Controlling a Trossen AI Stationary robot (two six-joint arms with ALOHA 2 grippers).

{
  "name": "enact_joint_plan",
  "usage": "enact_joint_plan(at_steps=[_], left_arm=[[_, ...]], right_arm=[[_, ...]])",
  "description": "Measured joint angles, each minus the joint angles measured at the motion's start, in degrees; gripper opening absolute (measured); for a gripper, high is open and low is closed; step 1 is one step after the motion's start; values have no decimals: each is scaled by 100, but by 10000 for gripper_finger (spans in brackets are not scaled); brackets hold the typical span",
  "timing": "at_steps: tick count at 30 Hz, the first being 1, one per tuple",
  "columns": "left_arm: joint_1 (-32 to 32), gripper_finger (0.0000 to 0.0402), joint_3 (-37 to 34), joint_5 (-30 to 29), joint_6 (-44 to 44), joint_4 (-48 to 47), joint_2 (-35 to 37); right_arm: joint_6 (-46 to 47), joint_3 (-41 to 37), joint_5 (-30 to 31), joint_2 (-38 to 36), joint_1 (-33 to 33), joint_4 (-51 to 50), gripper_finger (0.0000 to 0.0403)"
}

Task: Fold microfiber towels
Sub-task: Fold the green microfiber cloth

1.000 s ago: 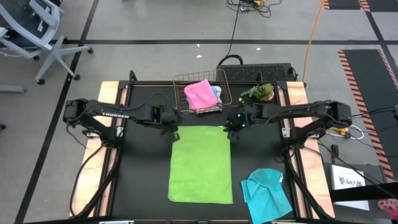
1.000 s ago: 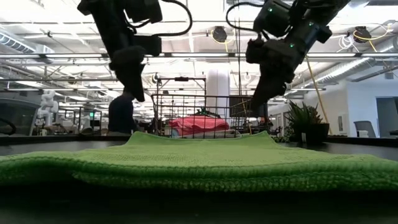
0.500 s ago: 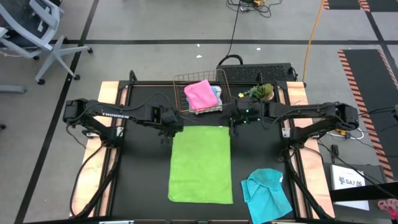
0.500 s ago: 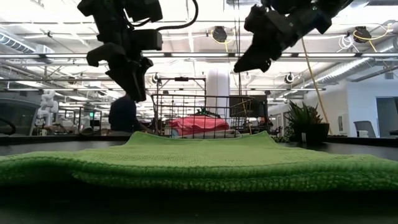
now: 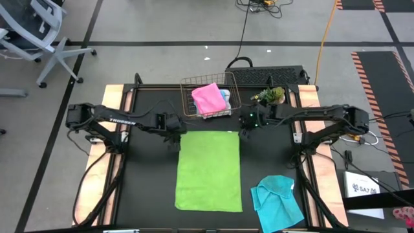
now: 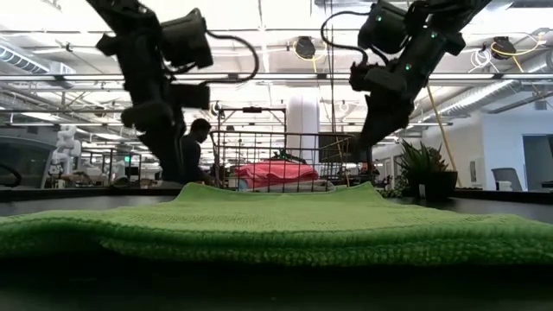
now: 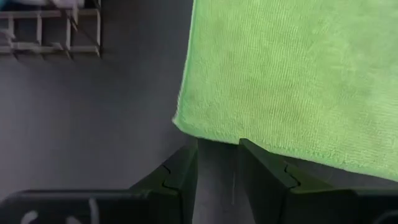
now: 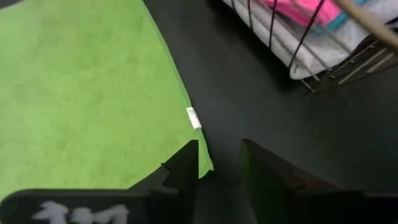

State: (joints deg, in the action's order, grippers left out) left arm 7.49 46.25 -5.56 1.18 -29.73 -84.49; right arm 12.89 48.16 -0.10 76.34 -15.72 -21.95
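Black matting covers the table (image 5: 142, 188), with pale wood strips along both sides and grey floor tiles around it. Flat on the mat lies the lime towel (image 5: 209, 169), spread open, its far edge near the basket (image 5: 210, 97). That wire basket holds a pink towel (image 5: 208, 98); a sliver of blue cloth shows beside it and pale cloth under it in the right wrist view, but how many pieces lie there is hidden. A crumpled cyan towel (image 5: 277, 201) sits at the near right, its lower edge cut off by the picture's border. A small plant (image 5: 272, 96) stands just right of the basket.

The left gripper (image 7: 217, 168) hangs over the towel's far left corner, fingers (image 7: 181, 171) parted with a narrow gap between them, nothing in it; the corner lies just beyond the tips. The right gripper (image 8: 219, 165) is over the far right corner, fingers likewise parted and empty, one tip overlapping the towel's edge in the wrist view; whether it touches cannot be told.

A small white tag (image 8: 194, 117) is sewn to the lime towel's edge, its print too small to read. White lettering on the left arm is blurred. A white box (image 5: 362, 189) at the right table edge carries dark characters that cannot be made out. In the low view a person (image 6: 194, 151) stands far behind the table, partly hidden by the left arm.
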Motion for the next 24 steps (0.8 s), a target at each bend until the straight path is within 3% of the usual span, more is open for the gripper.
enact_joint_plan(at_steps=[5, 18, 24], left_arm=[[-15, 120, -73, -44, 193, 182, 1], [221, 120, -73, -160, -449, 473, 2], [443, 120, -73, -150, -404, 466, 2]], right_arm=[[52, 0, -7, 196, 6, 34, 120], [358, -379, -7, 491, 6, 208, 121], [466, -634, -1, 489, 6, 778, 121]])
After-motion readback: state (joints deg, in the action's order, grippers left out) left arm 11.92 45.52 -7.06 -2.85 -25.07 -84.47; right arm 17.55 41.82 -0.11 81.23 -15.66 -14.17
